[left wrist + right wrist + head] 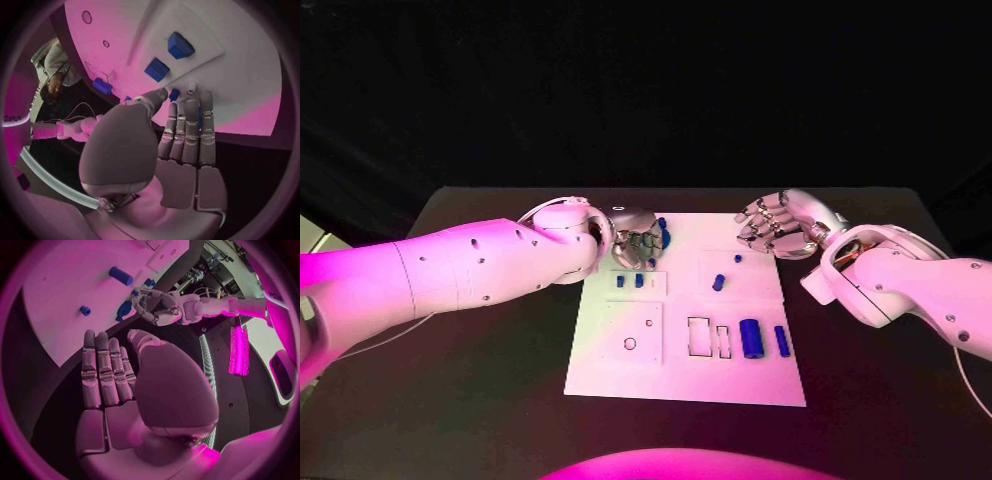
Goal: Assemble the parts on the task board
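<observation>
Two hands seen over far end of task board (687, 385), which lies mid black counter (877, 400). Left hand (633, 244) poised over board's far left corner beside curved blue part (662, 236); fingers curled, hold on anything cannot be told. Right hand (777, 226) raised beyond far right corner, fingers spread, nothing held. Blue parts (751, 339) set in board's right side; small blue pieces (718, 283) nearer centre.

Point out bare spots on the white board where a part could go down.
Free: the near strip of the board, below the slots, and the stretch between the blue peg and the blue cylinder. Crowded: the far left corner, where the left hand hovers over blue pieces.
</observation>
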Controlling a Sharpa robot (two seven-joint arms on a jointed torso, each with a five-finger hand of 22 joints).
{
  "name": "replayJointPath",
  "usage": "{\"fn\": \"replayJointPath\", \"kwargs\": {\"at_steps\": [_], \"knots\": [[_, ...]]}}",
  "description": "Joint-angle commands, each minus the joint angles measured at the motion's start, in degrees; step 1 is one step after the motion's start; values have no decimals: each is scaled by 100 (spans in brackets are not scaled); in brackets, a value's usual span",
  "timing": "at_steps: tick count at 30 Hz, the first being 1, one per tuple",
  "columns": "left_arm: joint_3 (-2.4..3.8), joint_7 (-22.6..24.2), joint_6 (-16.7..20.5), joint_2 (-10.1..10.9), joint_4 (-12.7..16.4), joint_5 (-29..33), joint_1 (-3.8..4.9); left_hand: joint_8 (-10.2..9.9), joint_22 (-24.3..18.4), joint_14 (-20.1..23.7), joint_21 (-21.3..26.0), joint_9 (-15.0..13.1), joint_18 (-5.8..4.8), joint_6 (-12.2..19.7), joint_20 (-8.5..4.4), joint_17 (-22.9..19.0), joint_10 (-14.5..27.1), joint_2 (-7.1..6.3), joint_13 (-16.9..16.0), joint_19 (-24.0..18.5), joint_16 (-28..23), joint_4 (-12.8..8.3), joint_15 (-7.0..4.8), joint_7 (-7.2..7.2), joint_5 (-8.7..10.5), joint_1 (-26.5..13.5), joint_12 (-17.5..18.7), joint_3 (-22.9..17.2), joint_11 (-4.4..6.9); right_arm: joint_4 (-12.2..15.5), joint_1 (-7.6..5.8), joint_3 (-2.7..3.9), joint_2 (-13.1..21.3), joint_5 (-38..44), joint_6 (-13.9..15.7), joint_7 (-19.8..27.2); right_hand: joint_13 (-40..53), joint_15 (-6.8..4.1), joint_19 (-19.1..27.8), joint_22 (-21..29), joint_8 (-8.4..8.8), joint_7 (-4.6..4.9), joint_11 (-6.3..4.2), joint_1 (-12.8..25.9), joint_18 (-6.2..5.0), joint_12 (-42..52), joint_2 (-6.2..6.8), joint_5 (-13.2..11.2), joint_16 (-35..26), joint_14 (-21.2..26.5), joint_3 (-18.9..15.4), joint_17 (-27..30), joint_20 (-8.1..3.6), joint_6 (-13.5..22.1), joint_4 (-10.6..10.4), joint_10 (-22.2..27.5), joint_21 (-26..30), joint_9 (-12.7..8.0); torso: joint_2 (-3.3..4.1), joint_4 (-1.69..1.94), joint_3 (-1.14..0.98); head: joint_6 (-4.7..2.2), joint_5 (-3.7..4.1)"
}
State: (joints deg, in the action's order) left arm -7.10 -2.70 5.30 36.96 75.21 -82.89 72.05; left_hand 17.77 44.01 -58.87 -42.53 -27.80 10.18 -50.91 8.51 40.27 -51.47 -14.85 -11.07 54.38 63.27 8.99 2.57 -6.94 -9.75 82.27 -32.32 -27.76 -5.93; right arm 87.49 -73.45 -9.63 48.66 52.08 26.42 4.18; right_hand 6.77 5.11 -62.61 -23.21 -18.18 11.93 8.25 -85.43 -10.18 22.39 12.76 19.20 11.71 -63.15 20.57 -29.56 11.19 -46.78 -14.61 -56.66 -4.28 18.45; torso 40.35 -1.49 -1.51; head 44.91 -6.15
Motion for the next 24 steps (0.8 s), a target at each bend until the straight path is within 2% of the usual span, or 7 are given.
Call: {"fn": "replayJointPath", "kwargs": {"at_steps": [1, 7, 15, 24], "knots": [[1, -12, -122, -28, -28, -28, -7, -38, 29, 19, -37, 12, 24, -40, -26, -4, -62, 4, 9, -12, 35, -12, -21, 4, -14, 63, 44, -49, -1, 12, 3, 0, -9, 19, -25, 72, -15, 30, 34, 8, -39, 13, 12, -7, 3, -24, 39, 31, -25, 24, 43, 11, -7, -8, 1, 12, 8, -3, -2, 2, -5, -4, -5], [1, 13, -109, -62, -87, 27, -23, -40, 173, 72, -176, 48, 28, -212, -69, -38, -172, 27, 59, -84, 108, -91, -79, 14, -2, 171, 114, -220, 67, 13, 3, 0, -25, 42, -28, 68, -53, 24, 39, 7, -47, 11, 8, -85, 1, -21, 49, 16, -53, 20, 118, 18, -16, -13, 103, -4, -9, -6, 0, -3, -2, -4, 4], [1, 30, -123, -111, -165, 49, -53, -103, 421, -19, -431, 96, 28, -346, -139, 27, -379, 94, 126, -170, 300, -220, -164, 38, 2, 220, 236, -392, 142, 18, 3, 0, -26, 51, -37, 67, -53, 24, 39, 7, -47, 11, 8, -85, 1, -21, 49, 16, -53, 20, 118, 18, -16, -13, 103, -4, -9, -6, 0, 2, -8, 0, 5], [-1, 35, -162, -169, -227, 53, -93, -152, 576, -201, -593, 115, 24, -397, -162, 256, -470, 108, 158, -216, 536, -288, -180, 37, 9, 179, 318, -442, 155, 28, 3, 0, -23, 53, -49, 66, -60, 24, 39, 6, -49, 12, 9, -90, 2, -20, 50, 12, -57, 17, 127, 20, -17, -16, 116, -8, -13, -7, -1, -2, -9, 23, 11]]}}
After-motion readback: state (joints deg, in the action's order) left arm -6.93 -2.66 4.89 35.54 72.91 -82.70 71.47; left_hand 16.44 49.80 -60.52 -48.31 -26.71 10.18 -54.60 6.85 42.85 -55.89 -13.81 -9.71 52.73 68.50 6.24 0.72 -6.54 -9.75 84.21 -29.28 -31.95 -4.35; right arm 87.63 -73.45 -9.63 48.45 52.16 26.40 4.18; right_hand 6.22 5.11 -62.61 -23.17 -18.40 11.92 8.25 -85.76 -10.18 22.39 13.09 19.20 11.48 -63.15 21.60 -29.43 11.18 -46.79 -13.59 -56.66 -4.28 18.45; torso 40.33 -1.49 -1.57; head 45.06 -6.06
